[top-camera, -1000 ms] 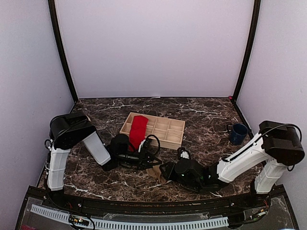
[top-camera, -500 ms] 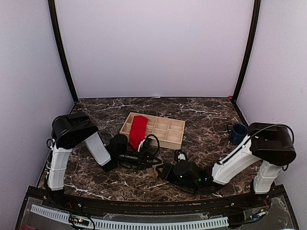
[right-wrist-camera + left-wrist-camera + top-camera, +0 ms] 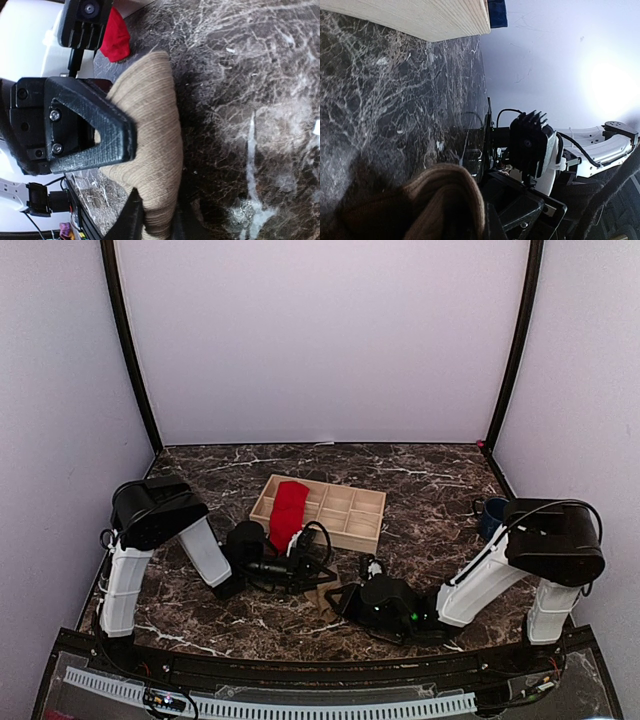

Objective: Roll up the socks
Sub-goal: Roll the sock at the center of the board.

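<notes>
Right gripper (image 3: 338,596) leftward, around tan sock (image 3: 150,130) edge

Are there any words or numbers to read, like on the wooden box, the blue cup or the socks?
None: no words, numbers or signs can be read in any view.
The wooden tray, blue mug, red sock and tan sock all look plain.
Nothing legible shows on the robot arms either.

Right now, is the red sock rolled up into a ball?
No, the red sock lies stretched out as a long flat strip over the left end of the wooden tray.
</notes>
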Robot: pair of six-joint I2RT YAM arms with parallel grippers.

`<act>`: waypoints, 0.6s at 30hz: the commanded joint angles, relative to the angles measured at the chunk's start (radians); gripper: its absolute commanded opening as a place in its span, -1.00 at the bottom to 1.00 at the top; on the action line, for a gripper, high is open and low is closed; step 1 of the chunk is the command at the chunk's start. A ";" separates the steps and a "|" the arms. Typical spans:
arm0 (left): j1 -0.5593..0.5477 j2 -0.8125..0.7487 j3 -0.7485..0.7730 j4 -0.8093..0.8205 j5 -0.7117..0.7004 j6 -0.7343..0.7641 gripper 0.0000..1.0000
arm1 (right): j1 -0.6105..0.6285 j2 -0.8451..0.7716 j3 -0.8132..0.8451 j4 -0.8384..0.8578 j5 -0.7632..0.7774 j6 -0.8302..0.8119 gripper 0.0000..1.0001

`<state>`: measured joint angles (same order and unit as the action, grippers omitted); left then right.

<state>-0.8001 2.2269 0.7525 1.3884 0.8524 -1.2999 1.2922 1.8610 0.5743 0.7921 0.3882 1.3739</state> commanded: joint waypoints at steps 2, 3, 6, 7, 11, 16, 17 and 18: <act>0.006 0.009 -0.018 0.012 0.002 -0.026 -0.74 | -0.012 -0.018 0.008 -0.068 -0.010 -0.020 -0.83; 0.007 0.004 -0.027 0.004 -0.008 -0.027 -0.59 | -0.012 -0.029 0.019 -0.108 -0.009 -0.029 -0.85; 0.010 -0.039 -0.059 -0.062 -0.046 -0.002 -0.29 | -0.013 -0.060 0.051 -0.225 -0.010 -0.052 -0.90; 0.011 -0.063 -0.068 -0.101 -0.059 0.017 -0.25 | -0.014 -0.069 0.062 -0.267 -0.009 -0.057 -0.92; 0.012 -0.176 -0.086 -0.309 -0.144 0.125 -0.08 | -0.016 -0.097 0.110 -0.416 -0.030 -0.079 -0.95; 0.013 -0.294 -0.100 -0.512 -0.244 0.209 0.02 | -0.022 -0.109 0.206 -0.627 -0.054 -0.131 -0.94; 0.013 -0.315 -0.105 -0.532 -0.260 0.218 0.03 | -0.023 -0.108 0.227 -0.665 -0.058 -0.139 -0.95; 0.013 -0.327 -0.108 -0.545 -0.274 0.226 0.04 | -0.025 -0.103 0.250 -0.705 -0.058 -0.152 -0.94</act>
<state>-0.7937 1.9842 0.6678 1.0138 0.6701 -1.1625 1.2789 1.7779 0.7467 0.3019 0.3500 1.2842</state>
